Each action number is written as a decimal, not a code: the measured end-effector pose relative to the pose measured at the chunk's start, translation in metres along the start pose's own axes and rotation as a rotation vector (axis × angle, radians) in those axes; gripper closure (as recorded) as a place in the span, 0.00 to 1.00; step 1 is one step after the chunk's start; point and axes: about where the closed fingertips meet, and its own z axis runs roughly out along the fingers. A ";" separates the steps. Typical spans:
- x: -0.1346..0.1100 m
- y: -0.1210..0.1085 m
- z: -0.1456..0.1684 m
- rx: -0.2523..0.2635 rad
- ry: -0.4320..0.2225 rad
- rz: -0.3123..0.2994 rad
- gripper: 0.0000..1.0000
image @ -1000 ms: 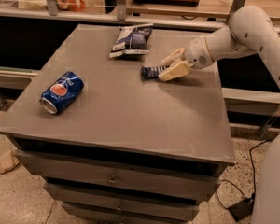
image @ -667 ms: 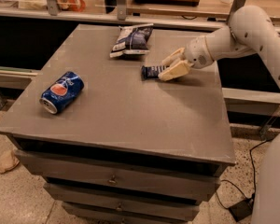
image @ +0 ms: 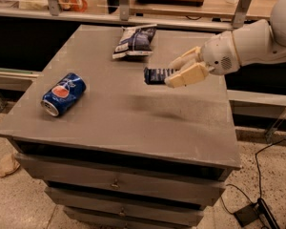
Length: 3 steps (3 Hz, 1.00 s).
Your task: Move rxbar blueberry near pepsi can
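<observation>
The rxbar blueberry [image: 155, 75] is a small dark navy bar with white lettering, held off the grey table [image: 119, 123] at centre right. My gripper [image: 177, 72] comes in from the right and is shut on the bar's right end; the bar casts a shadow on the table below it. The pepsi can [image: 64, 94] is blue with a round red, white and blue logo. It lies on its side near the table's left edge, well to the left of the bar and gripper.
A crinkled blue-and-white chip bag [image: 135, 41] lies at the table's back centre, just behind the held bar. The table has drawers [image: 117, 182] in front. A counter with metal posts [image: 124, 1] runs behind. A cable and box [image: 252, 213] lie on the floor at lower right.
The gripper has lifted the rxbar blueberry off the table; a shadow now shows beneath it. The can and the chip bag have not moved.
</observation>
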 end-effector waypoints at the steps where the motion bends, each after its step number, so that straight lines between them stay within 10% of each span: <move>1: -0.025 0.047 -0.004 -0.008 0.007 0.019 1.00; 3: -0.046 0.087 0.032 0.024 0.074 0.055 1.00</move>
